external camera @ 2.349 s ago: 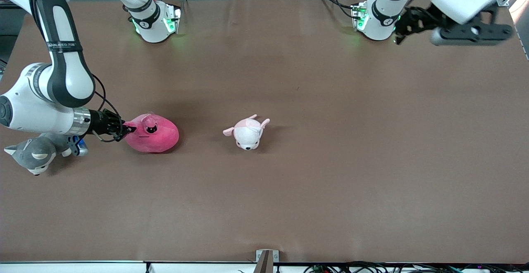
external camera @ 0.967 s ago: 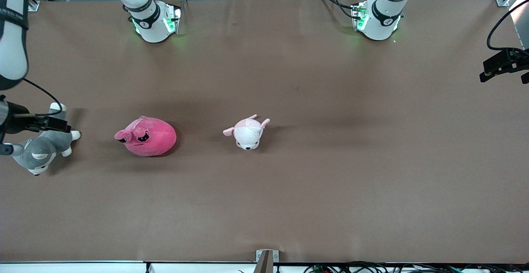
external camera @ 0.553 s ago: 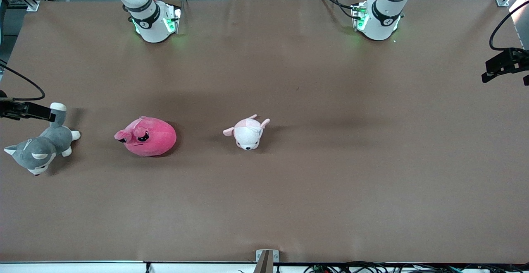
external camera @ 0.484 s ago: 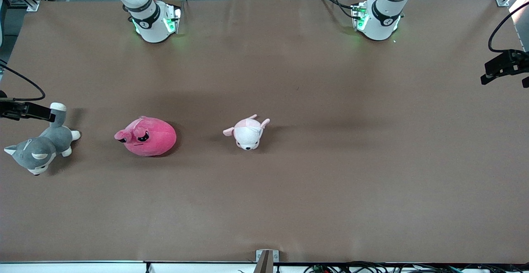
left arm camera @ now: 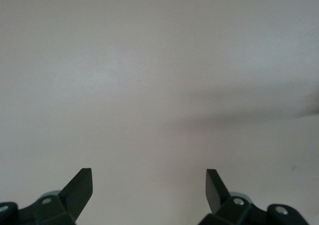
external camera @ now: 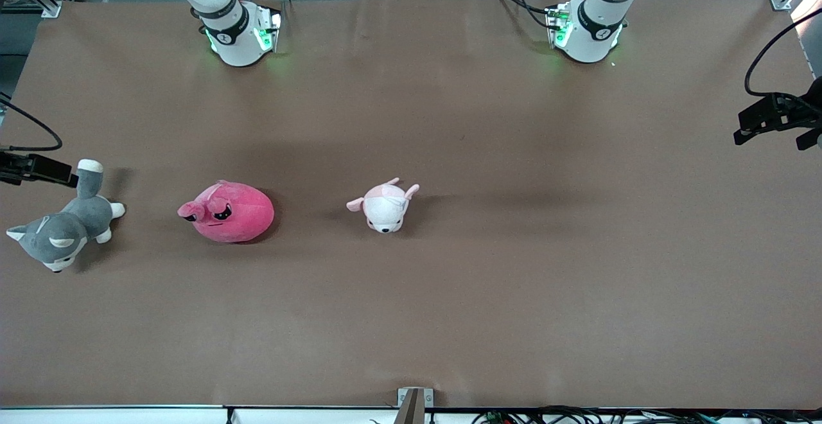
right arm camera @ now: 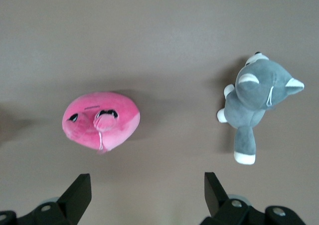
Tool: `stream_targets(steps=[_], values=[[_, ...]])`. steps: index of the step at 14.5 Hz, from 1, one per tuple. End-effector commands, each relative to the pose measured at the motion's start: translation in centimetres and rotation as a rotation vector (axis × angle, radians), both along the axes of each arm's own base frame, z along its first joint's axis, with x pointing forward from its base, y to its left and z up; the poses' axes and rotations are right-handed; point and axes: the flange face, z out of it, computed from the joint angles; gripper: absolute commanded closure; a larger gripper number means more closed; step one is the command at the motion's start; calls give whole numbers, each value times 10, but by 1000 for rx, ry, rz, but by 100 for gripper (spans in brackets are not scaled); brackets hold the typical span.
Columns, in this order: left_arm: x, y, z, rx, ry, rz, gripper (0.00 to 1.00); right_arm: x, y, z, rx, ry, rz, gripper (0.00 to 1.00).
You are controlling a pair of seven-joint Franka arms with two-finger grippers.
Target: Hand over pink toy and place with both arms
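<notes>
The pink toy (external camera: 226,212) lies on the brown table toward the right arm's end, with nothing holding it. It also shows in the right wrist view (right arm camera: 101,120). My right gripper (right arm camera: 147,185) is open and empty, high over the table near the toy and the grey dog. Only a black part of that hand (external camera: 38,168) shows at the front view's edge. My left gripper (left arm camera: 148,177) is open and empty over bare table at the left arm's end. A black part of that hand (external camera: 770,119) shows at the other edge of the front view.
A grey-and-white plush dog (external camera: 61,231) lies beside the pink toy at the right arm's end; it also shows in the right wrist view (right arm camera: 254,100). A pale pink-and-white plush (external camera: 384,205) lies mid-table. The arm bases (external camera: 241,35) (external camera: 587,29) stand along the table's edge farthest from the front camera.
My right gripper let go of the pink toy's ear and drew up and away toward its end. The toy settled on the table. The left hand moved out to its end.
</notes>
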Motion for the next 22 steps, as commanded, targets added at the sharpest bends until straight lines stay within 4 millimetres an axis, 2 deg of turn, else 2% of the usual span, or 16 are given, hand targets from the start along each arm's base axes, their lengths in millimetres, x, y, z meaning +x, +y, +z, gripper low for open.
stream_targets(steps=[1,10,13,17,22], values=[[-8,-2,3,4,-9,6,0,-20,9,17,1,11,1,0],[-5,-4,0,-4,-5,0,0,-77,5,29,11,-23,-3,0],[-5,-7,-1,-1,-1,-3,0,-91,6,43,15,-32,-3,0],[-6,-9,1,4,-3,-9,0,-101,6,54,18,-31,-4,0],[-6,-14,2,5,-6,-15,0,-101,8,54,18,-34,-3,0]])
